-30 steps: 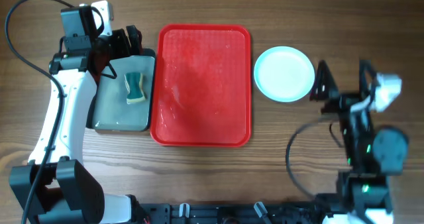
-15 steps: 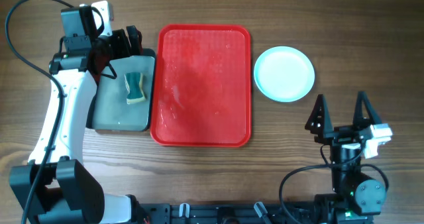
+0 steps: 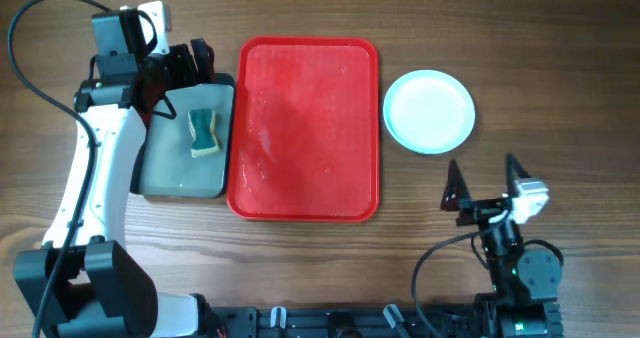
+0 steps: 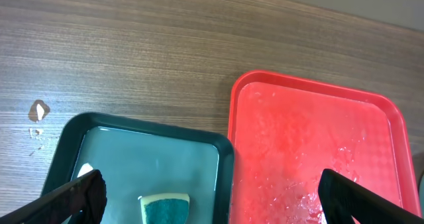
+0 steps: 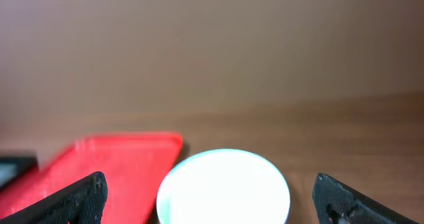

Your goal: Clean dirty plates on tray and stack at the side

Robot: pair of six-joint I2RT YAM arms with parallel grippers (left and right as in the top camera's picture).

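Now confirm the end state. Find plates (image 3: 429, 111) off tray (image 3: 305, 118), resting on table (image 3: 560, 38) just beside its right rim, presumably as the side stack; cannot tell layer count from above. Note tray bare and beaded with water, likely from washing. Read left gripper (image 3: 192, 62) as fully spread, holding nothing, poised over far end of pan (image 3: 170, 163), near sponge (image 3: 204, 131) for ready reach. Read right gripper (image 3: 482, 173) as wide apart, empty, still moving toward front table edge, apart from stack, probably to avoid knocking it.
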